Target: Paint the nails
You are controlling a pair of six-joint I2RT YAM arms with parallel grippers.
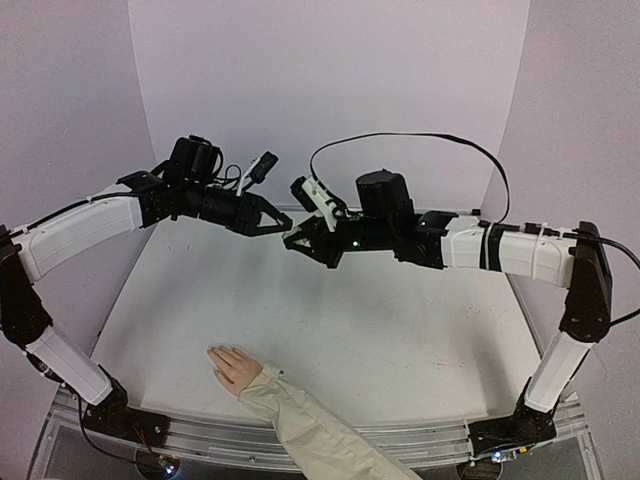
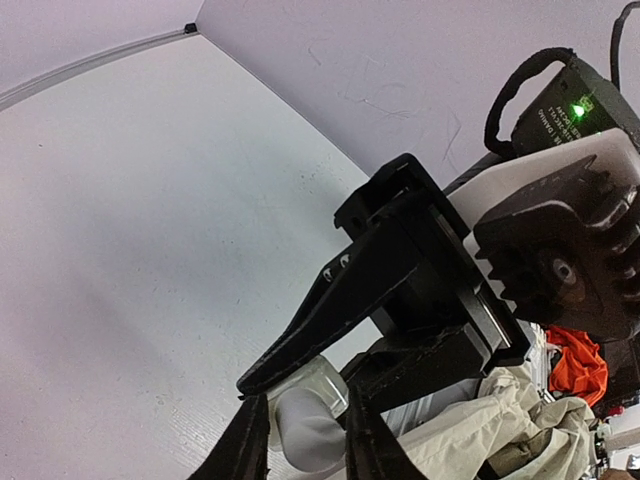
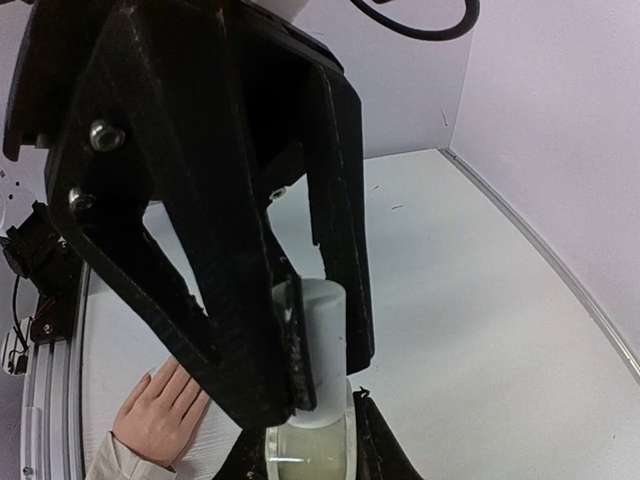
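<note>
The pale pink hand (image 1: 232, 365) with a cream sleeve (image 1: 300, 425) lies flat at the table's near edge; its nails are too small to make out. It also shows in the right wrist view (image 3: 165, 412). Both grippers meet in mid-air above the table's far middle, well apart from the hand. My left gripper (image 1: 281, 227) (image 2: 305, 440) is shut on the white cap (image 2: 305, 432) (image 3: 322, 340) of a small bottle. My right gripper (image 1: 293, 241) (image 3: 308, 455) is shut on the bottle's glass body (image 3: 305, 450), which holds pale yellowish liquid.
White walls enclose the table at the back and sides. A metal rail (image 1: 400, 440) runs along the near edge between the arm bases. An orange cloth (image 2: 575, 362) shows beyond the table in the left wrist view.
</note>
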